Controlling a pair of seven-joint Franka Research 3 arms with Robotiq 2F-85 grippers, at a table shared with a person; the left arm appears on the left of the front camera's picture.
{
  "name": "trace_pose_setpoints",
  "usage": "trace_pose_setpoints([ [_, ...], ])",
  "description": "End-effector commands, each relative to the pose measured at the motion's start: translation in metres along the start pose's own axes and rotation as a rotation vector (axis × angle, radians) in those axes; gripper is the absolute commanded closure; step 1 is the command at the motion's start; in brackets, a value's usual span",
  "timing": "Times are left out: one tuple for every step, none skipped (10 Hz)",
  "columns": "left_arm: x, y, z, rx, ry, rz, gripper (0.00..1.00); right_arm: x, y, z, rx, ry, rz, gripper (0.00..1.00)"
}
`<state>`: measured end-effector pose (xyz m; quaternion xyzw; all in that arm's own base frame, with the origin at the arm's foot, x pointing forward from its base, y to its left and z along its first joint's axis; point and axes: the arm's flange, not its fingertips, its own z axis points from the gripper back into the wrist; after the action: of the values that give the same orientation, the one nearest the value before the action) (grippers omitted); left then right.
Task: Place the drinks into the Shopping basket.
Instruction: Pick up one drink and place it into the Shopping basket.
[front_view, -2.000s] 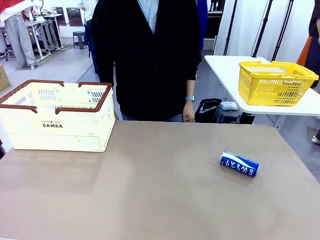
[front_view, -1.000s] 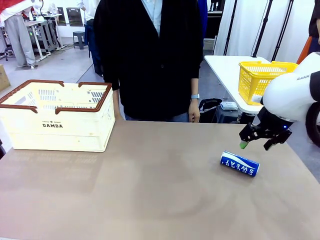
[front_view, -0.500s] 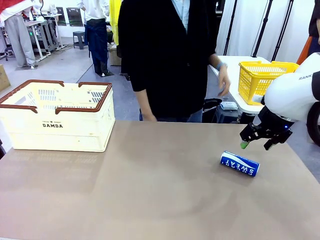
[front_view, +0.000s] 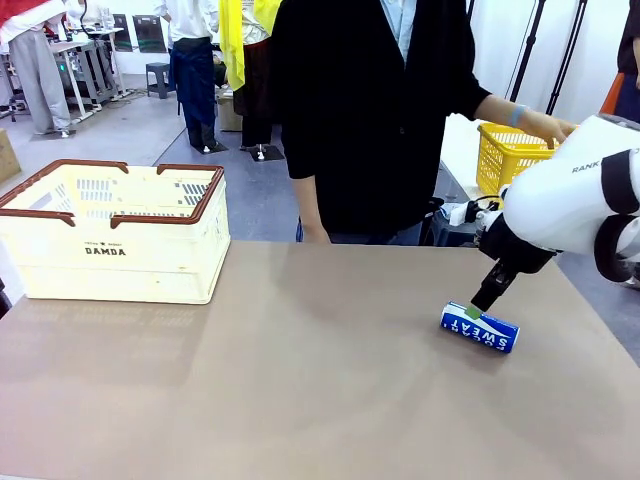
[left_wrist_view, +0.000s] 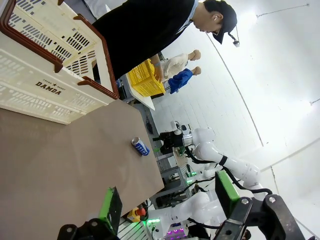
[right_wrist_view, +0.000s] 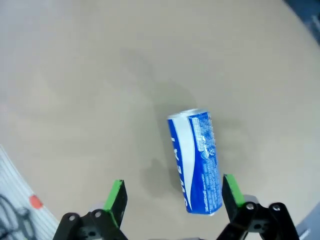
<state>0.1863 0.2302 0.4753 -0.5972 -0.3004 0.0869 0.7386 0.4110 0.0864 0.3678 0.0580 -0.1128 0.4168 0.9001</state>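
Observation:
A blue-and-white "SWEAT" can (front_view: 480, 327) lies on its side on the brown table at the right. My right gripper (front_view: 478, 308) hangs open just above the can, pointing down. In the right wrist view the can (right_wrist_view: 196, 160) lies lengthwise between the two fingers, closer to the right fingertip (right_wrist_view: 232, 191), and nothing is gripped. The cream Shopping basket (front_view: 110, 235) marked "DAMDA" stands at the table's far left. In the left wrist view my left gripper (left_wrist_view: 167, 202) is open and holds nothing, well away from the basket (left_wrist_view: 45, 65) and the can (left_wrist_view: 140, 146).
A person (front_view: 370, 110) stands at the far side and reaches a hand (front_view: 548, 126) into a yellow mesh basket (front_view: 510, 150) on a white side table at the right. The wide stretch of table between basket and can is bare.
My right gripper has dropped and shifted left, down to the can. The person has stepped to the right and stretched an arm out to the yellow basket.

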Motion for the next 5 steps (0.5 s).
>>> trace_pose_setpoints([
  [0.002, -0.002, 0.000, -0.025, -0.012, -0.014, 0.00, -0.003, -0.012, -0.012, 0.031, -0.004, 0.076, 0.00],
  [0.002, -0.002, 0.000, -0.025, -0.012, -0.014, 0.00, -0.001, -0.013, -0.016, 0.003, 0.022, 0.079, 0.00],
  [0.002, -0.002, 0.000, -0.025, -0.012, -0.014, 0.00, 0.000, -0.015, -0.020, -0.004, 0.029, 0.076, 0.00],
  [0.002, -0.002, 0.000, -0.025, -0.012, -0.014, 0.00, 0.001, -0.018, -0.025, -0.021, 0.033, 0.074, 0.00],
  [0.002, -0.002, 0.000, -0.025, -0.012, -0.014, 0.00, 0.001, -0.022, -0.035, -0.013, 0.044, 0.088, 0.00],
])
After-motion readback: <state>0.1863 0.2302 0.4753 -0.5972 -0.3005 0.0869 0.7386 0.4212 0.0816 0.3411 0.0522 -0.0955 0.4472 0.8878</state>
